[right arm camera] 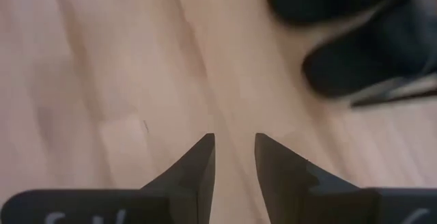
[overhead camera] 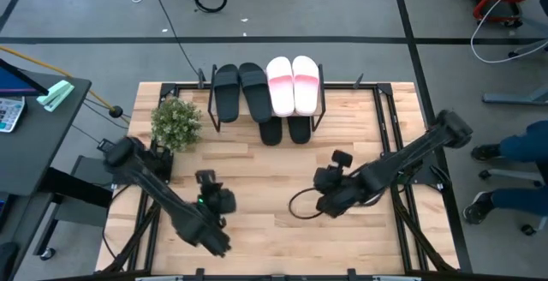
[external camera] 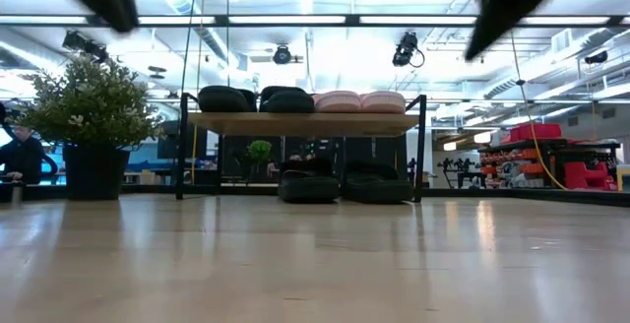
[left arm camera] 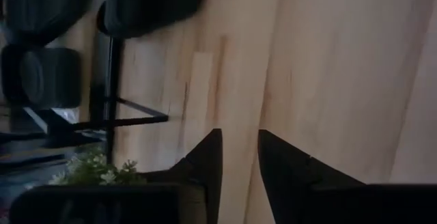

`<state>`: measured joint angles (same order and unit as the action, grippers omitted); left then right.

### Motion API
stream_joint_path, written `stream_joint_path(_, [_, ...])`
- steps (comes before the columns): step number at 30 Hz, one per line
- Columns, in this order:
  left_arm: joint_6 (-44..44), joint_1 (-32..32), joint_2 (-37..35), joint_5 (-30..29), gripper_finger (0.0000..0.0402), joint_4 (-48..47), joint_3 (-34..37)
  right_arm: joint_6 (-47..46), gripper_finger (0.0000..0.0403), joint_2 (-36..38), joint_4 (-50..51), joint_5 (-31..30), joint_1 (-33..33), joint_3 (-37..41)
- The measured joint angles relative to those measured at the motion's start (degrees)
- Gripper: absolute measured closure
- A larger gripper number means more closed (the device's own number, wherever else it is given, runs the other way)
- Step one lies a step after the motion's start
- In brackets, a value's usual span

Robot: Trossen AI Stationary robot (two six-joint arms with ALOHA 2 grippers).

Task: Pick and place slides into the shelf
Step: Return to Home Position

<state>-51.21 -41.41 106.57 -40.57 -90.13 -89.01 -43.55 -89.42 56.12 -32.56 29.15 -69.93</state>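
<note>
The shelf point(external camera: 305, 123) stands at the table's far edge on thin black legs. Two black slides point(overhead camera: 241, 91) and two pink-and-white slides point(overhead camera: 293, 84) lie side by side on its top board. Two more black slides point(overhead camera: 284, 129) rest on the table under the board, toes poking out toward the near side point(external camera: 345, 187). My left gripper point(overhead camera: 205, 176) hovers over the near left part of the table, fingers nearly together point(left arm camera: 240, 134), holding nothing. My right gripper point(overhead camera: 341, 157) hovers at the near right, fingers likewise close together point(right arm camera: 235, 136), with the lower black slides point(right arm camera: 362, 53) ahead of it.
A potted plant point(overhead camera: 175, 122) stands on the table just left of the shelf. A black cable loop point(overhead camera: 304, 206) lies beside the right arm. Bare wooden tabletop point(overhead camera: 274, 187) stretches between the two grippers and the shelf. A person's legs show beyond the table's right edge point(overhead camera: 514, 148).
</note>
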Motion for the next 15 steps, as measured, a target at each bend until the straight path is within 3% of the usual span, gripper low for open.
stream_joint_path(5, [-2.44,0.34,-11.97,-0.91,0.0305,0.16,1.08,6.81,0.0293,13.12,-2.85,-5.55,0.37,-0.04])
stream_joint_path(10, [-6.05,0.09,-26.25,-3.72,0.0301,0.19,4.95,13.33,0.0293,26.56,-3.47,-6.58,0.32,0.06])
stream_joint_path(13, [-9.48,-0.55,-35.62,-6.08,0.0302,2.05,10.90,13.40,0.0293,34.37,-3.70,-6.56,0.34,2.90])
stream_joint_path(15, [-9.79,-1.30,-41.98,-6.63,0.0305,8.12,17.45,12.82,0.0293,39.40,-5.34,-6.54,0.33,7.45])
